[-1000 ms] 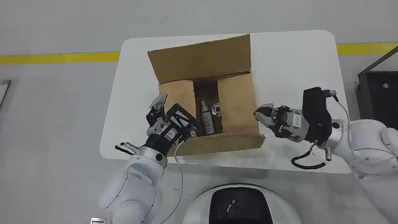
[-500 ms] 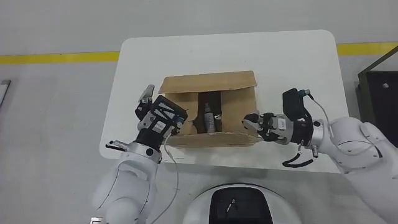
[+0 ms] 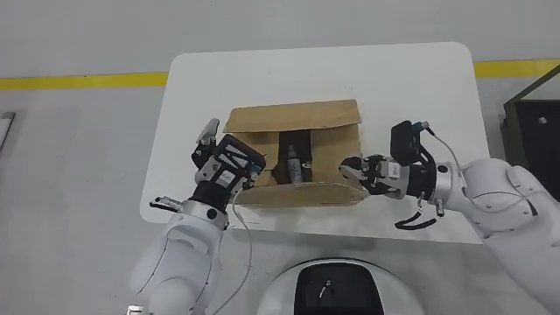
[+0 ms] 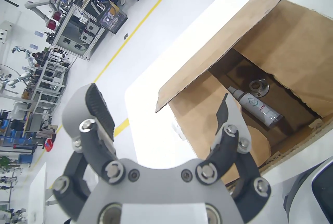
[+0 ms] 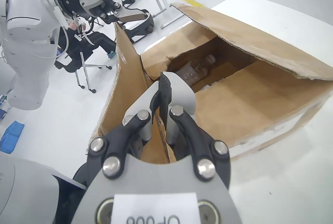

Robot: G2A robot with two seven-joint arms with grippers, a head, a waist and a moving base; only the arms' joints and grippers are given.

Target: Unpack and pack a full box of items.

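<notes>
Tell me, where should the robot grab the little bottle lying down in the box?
Probably round the middle of the bottle, coming straight down through the gap between the box flaps. It lies on its side on the box floor, long round body facing up, so a grip can close across it. Flaps cover both sides, and a metal ring sits beside it.

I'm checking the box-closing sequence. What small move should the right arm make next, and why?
Probably tip the right gripper toward the middle of the box, folding the near flap it pinches down over the opening. The far flap already leans over the box, yet the bottle and metal fitting show through the gap between flaps.
</notes>
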